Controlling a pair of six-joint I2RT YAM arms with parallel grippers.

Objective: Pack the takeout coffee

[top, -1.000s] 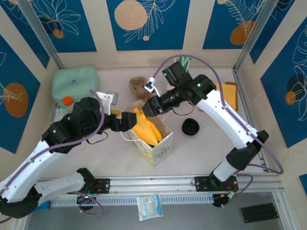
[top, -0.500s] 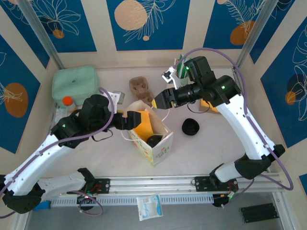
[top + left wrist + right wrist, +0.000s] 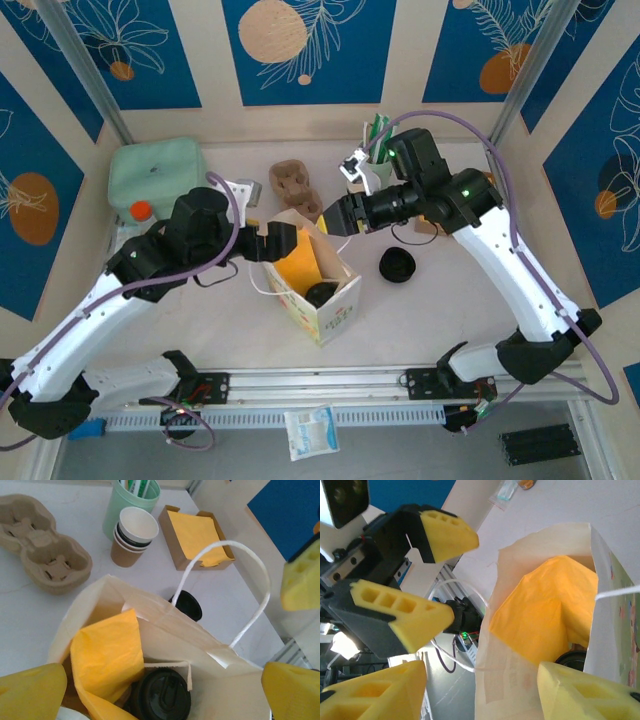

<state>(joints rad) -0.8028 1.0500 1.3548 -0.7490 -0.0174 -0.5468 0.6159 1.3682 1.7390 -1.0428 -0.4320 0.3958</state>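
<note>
Pale table, blue wall panels behind. From above, we see the bag in the middle with the cup inside. The left gripper and the right gripper are at the bag mouth, both with jaws apart, holding nothing. From the left wrist, the black lid faces up beside a yellow napkin. From the right wrist, napkin and bag wall. We judge the cup light, thin, easy to crush; its lid may pop off. We would hold it gently around the upper wall, upright.
</note>
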